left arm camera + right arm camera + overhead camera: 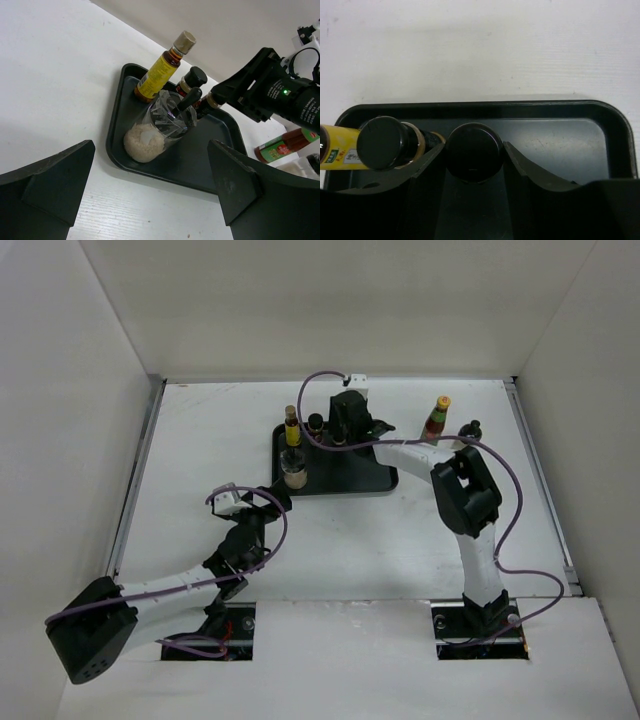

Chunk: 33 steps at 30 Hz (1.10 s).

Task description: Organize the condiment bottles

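Observation:
The black tray holds a slim yellow-labelled bottle, a dark jar and a cream-bodied bottle at its front left. My right gripper is over the tray's back edge. In the right wrist view its fingers are on both sides of a black-capped bottle beside the dark jar. My left gripper is open and empty just off the tray's front left corner, facing the cream-bodied bottle. The red-green bottle with a yellow cap and a small dark bottle stand on the table to the right of the tray.
White walls enclose the table on three sides. The right arm's elbow rises by the tray's right edge. The right half of the tray holds no bottles. In the left wrist view the right gripper body hangs over the tray's far side.

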Each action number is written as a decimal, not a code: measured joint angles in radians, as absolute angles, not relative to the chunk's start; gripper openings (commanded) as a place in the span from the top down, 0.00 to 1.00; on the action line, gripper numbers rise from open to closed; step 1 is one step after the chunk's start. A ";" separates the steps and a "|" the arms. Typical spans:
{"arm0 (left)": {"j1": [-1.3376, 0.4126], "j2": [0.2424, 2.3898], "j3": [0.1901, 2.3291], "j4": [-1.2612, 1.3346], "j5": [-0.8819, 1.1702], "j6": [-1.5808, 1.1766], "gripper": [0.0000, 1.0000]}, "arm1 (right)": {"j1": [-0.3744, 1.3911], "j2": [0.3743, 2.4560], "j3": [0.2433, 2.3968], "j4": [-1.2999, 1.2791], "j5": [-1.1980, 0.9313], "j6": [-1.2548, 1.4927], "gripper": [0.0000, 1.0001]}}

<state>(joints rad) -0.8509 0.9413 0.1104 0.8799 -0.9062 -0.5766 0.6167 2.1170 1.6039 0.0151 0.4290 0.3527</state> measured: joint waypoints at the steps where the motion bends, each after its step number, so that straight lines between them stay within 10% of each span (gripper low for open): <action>1: -0.851 0.943 0.110 0.881 -0.906 -0.577 0.00 | 0.618 2.117 1.604 0.015 0.429 0.358 0.38; 23: -0.838 0.989 0.110 0.887 -0.887 -0.585 0.00 | 0.362 1.509 1.305 0.035 0.458 0.333 0.18; 33: -0.838 1.011 0.110 0.888 -0.876 -0.592 0.00 | 0.220 1.642 1.305 -0.022 0.470 0.275 0.22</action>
